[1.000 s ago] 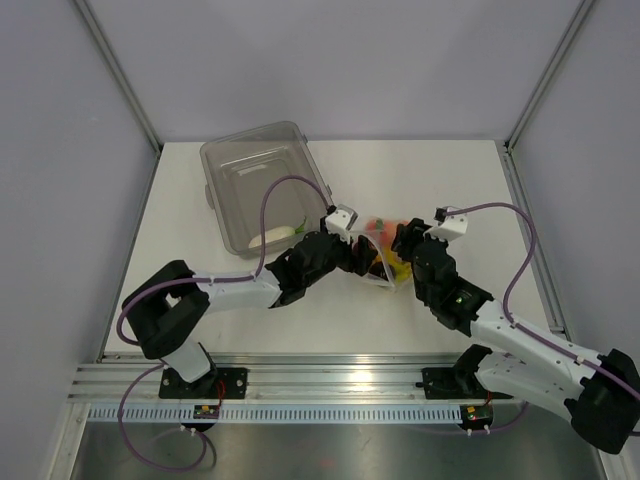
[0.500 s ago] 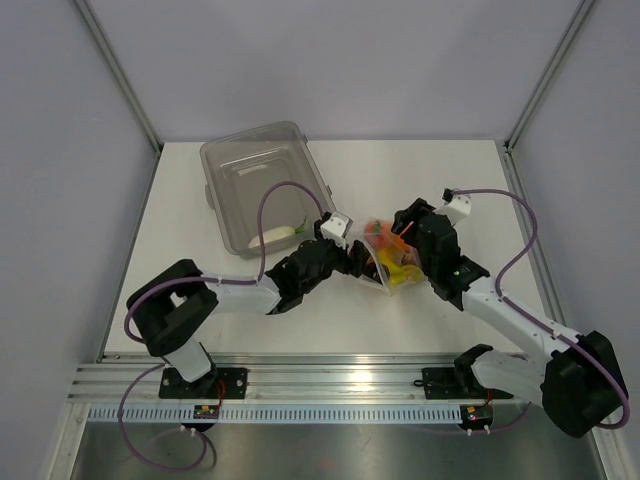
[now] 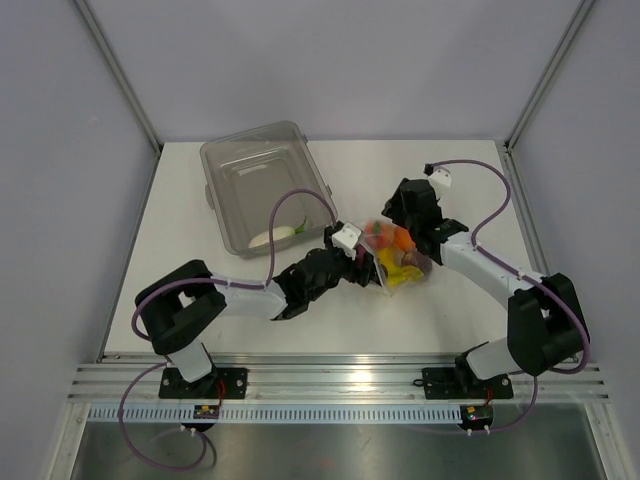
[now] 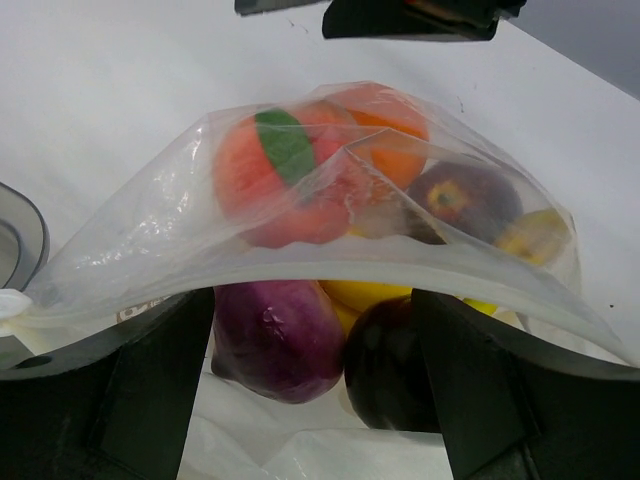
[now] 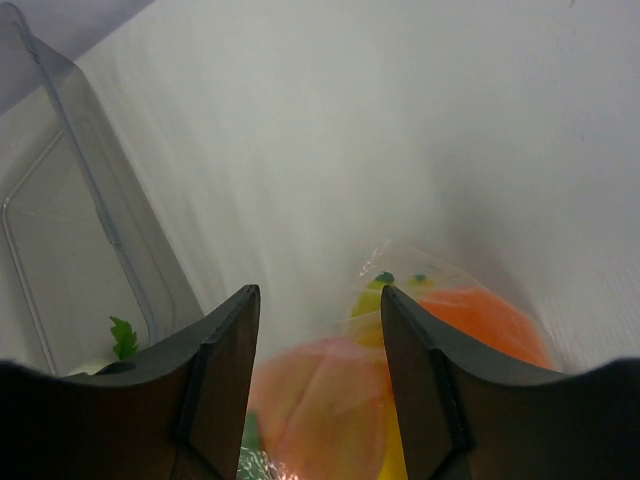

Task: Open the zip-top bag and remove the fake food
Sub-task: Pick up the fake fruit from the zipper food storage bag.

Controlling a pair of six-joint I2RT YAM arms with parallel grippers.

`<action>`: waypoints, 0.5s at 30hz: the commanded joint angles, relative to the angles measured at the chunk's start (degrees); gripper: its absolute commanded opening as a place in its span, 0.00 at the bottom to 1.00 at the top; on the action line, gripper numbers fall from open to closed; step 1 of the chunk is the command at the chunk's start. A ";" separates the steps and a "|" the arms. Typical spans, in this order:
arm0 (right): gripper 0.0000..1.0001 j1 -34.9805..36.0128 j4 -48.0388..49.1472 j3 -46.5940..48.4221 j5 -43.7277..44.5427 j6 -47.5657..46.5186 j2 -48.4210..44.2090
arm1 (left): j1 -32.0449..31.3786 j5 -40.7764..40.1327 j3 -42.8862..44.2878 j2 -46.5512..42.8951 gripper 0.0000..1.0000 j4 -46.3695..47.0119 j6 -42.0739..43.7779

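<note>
The zip-top bag (image 3: 402, 262) lies on the table between both arms, full of fake food. In the left wrist view the bag (image 4: 130, 250) holds a peach (image 4: 290, 180), an orange (image 4: 385, 115), a yellow banana (image 4: 370, 295), a dark red apple (image 4: 275, 335) and a dark round piece (image 4: 395, 365). My left gripper (image 4: 315, 390) is open, its fingers wide on either side of the bag's near end, just under the rim strip. My right gripper (image 5: 318, 300) is open and hovers over the bag's far side (image 5: 400, 340). A white radish (image 3: 275, 237) lies in the tub.
The rigid clear-grey tub (image 3: 255, 185) stands at the back left, close to the left arm's cable; its wall shows in the right wrist view (image 5: 60, 230). Grey enclosure walls ring the white table (image 3: 470, 170).
My right arm has moved a little further back over the far side of the bag and now points down at it. The left gripper and the bag have barely moved.
</note>
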 commanded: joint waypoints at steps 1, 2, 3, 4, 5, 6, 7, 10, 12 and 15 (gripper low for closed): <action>0.59 -0.71 -0.86 0.98 -5.95 -0.31 1.06 | -0.23 -0.68 2.51 0.91 0.83 5.15 1.85; 0.58 -0.71 -0.77 0.98 -8.13 -0.84 1.32 | -0.14 -0.76 2.78 1.17 0.83 5.06 1.94; 0.59 -0.71 -1.03 1.33 -8.94 -1.36 1.58 | -0.23 -0.94 3.13 1.61 0.83 4.45 2.12; 0.58 -0.71 -1.03 1.42 -10.51 -1.63 1.67 | -0.23 -1.11 3.65 1.88 0.84 4.27 2.20; 0.59 -0.80 -0.95 1.42 -11.31 -1.89 1.76 | -0.23 -1.29 3.66 1.97 0.83 4.27 2.38; 0.59 -0.71 -0.86 1.33 -11.93 -2.24 1.94 | -0.23 -1.55 3.57 1.97 0.84 4.79 2.64; 0.59 -0.71 -0.94 1.42 -12.28 -2.42 2.11 | -0.14 -1.90 3.14 1.88 0.84 5.14 2.91; 0.59 -0.71 -1.38 2.03 -13.24 -2.86 2.64 | -0.14 -2.17 3.13 2.14 0.85 6.38 4.13; 0.58 -0.71 -1.82 2.47 -14.04 -3.13 2.99 | -0.23 -2.78 3.57 2.23 0.85 6.64 4.40; 0.58 -0.71 -1.65 2.21 -15.18 -2.95 3.43 | -0.14 -4.28 3.48 2.14 0.89 7.60 4.66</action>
